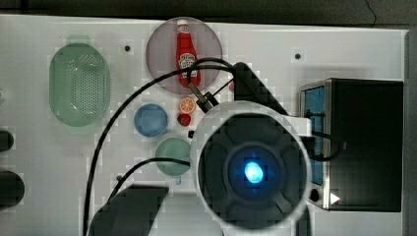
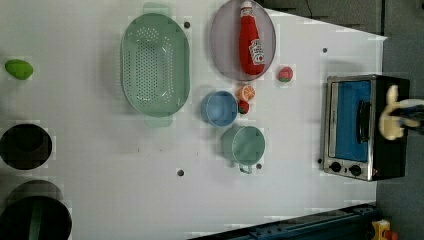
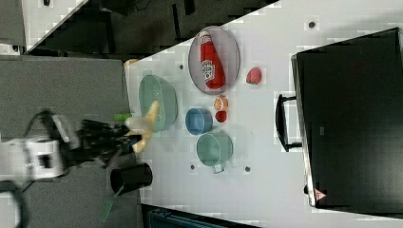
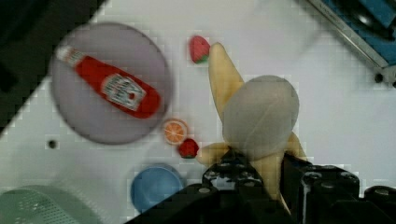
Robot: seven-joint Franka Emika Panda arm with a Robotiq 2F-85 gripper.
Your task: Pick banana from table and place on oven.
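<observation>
Far below your gripper (image 4: 261,175) lies the white table (image 4: 289,84); its fingers pinch the banana (image 4: 259,116).

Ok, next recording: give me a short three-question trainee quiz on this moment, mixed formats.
1. True or false: the banana lies on the table.
2. What lies on the grey plate? A) an orange slice B) the ketchup bottle C) a strawberry
3. Fill in: in the left view, the blue bowl sits between the green colander and the green ____.

Key:
1. False; the gripper holds it in the air.
2. B
3. Cup.
</observation>
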